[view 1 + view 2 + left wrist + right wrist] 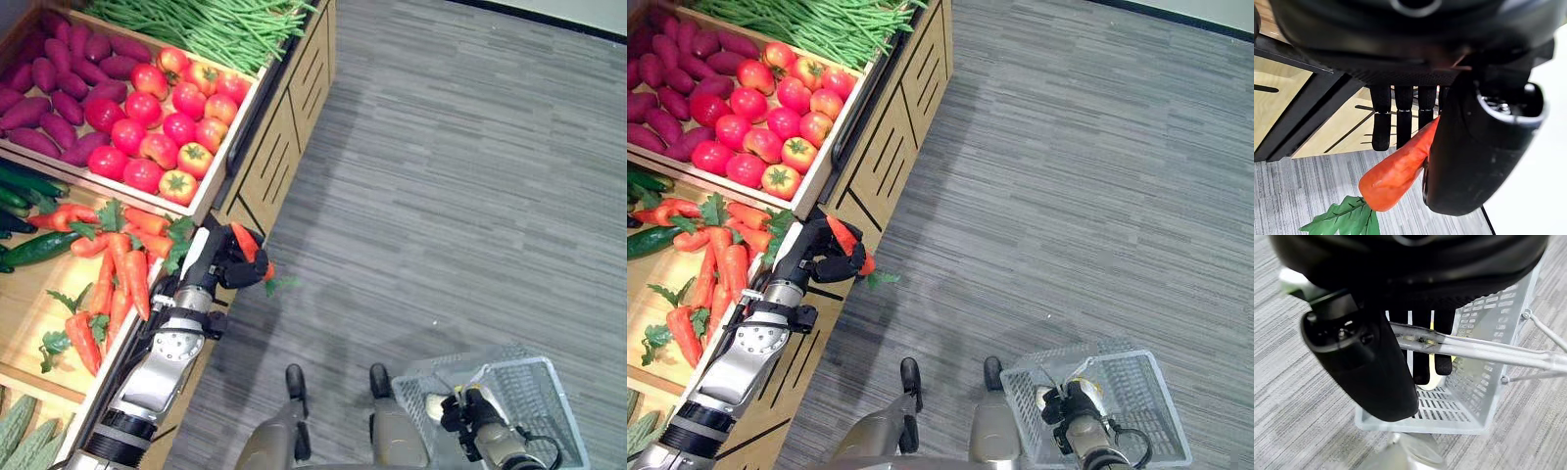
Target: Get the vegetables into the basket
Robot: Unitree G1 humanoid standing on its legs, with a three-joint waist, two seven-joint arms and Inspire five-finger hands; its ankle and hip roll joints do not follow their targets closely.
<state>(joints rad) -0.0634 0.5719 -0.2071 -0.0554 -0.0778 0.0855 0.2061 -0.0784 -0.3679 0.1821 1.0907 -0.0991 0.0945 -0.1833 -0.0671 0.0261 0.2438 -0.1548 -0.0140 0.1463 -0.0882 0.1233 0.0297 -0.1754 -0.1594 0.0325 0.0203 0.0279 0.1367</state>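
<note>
A: Where's our carrot (249, 245)?

B: In our left hand (223, 259), just past the stand's (284, 147) edge, over the floor. Fingers and thumb pinch it mid-body, leafy top hanging down.

A: How will it handle?

B: We judge it light, stiff and a bit slick, tapering, so it could slide out tip-first. Holding the thick part near the leaves looks safer.

A: And the basket (534, 392)?

B: Low on our right, well apart from the carrot. Our right hand (1376, 347) is curled round its wire handle (1488, 351).
</note>
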